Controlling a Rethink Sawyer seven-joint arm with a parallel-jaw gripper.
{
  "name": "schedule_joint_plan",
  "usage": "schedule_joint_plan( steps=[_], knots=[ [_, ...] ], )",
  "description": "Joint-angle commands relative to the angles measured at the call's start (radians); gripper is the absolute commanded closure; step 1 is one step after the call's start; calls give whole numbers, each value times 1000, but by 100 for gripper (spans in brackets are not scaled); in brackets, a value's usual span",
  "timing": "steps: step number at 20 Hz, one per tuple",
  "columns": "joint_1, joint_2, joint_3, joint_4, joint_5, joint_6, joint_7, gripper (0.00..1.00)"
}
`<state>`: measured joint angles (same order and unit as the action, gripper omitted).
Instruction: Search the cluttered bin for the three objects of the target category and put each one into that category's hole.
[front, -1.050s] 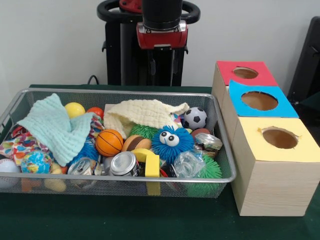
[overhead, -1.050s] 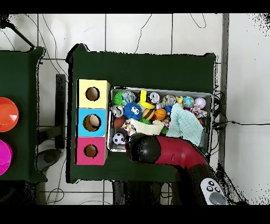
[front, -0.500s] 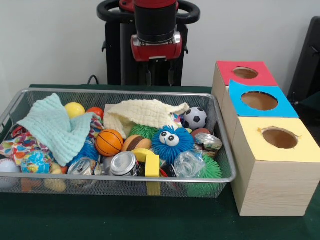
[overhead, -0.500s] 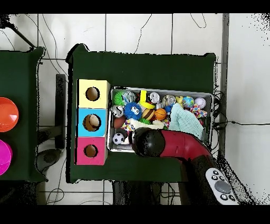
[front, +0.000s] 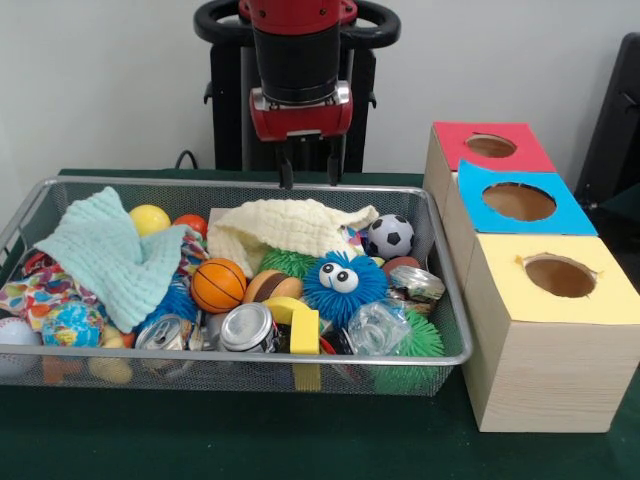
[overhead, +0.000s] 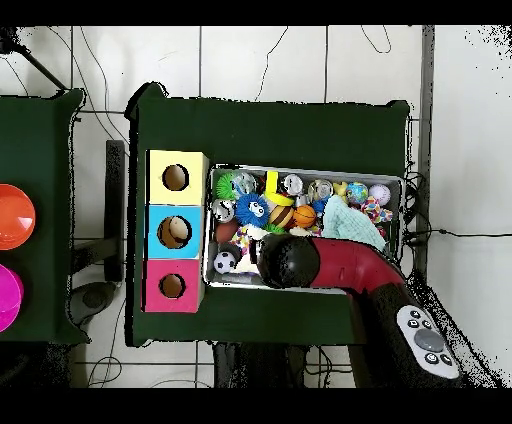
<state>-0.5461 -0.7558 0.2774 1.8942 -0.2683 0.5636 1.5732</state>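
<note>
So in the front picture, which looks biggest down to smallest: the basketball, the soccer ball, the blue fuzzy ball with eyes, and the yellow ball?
1. Blue fuzzy ball with eyes
2. Basketball
3. Soccer ball
4. Yellow ball, though the mint cloth hides part of it and it lies further back, so this last place is unsure.

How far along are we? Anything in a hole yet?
Nothing looks sorted: what shows of the red, blue and yellow holes is empty. The gripper is open and empty, above the cream cloth at the bin's far side. All three picks appear to remain.
</note>
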Motion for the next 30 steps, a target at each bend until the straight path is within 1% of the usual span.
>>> schedule_joint_plan(
  steps=[1, 4, 9, 12, 17, 23, 28, 30],
  knots=[
    [-11, 22, 71, -63, -61, 28, -63, 0],
    [15, 13, 71, -68, -67, 39, -52, 0],
    [18, 29, 108, -93, -59, 77, -93, 0],
    [22, 41, 108, -109, -64, 119, -112, 0],
    [-2, 48, 117, -115, -71, 141, -144, 0],
    [-37, 97, 83, -125, -111, 112, -137, 0],
    [-64, 92, 82, -121, -133, 107, -136, 0],
    [-79, 83, 87, -104, -136, 105, -134, 0]
  ],
)
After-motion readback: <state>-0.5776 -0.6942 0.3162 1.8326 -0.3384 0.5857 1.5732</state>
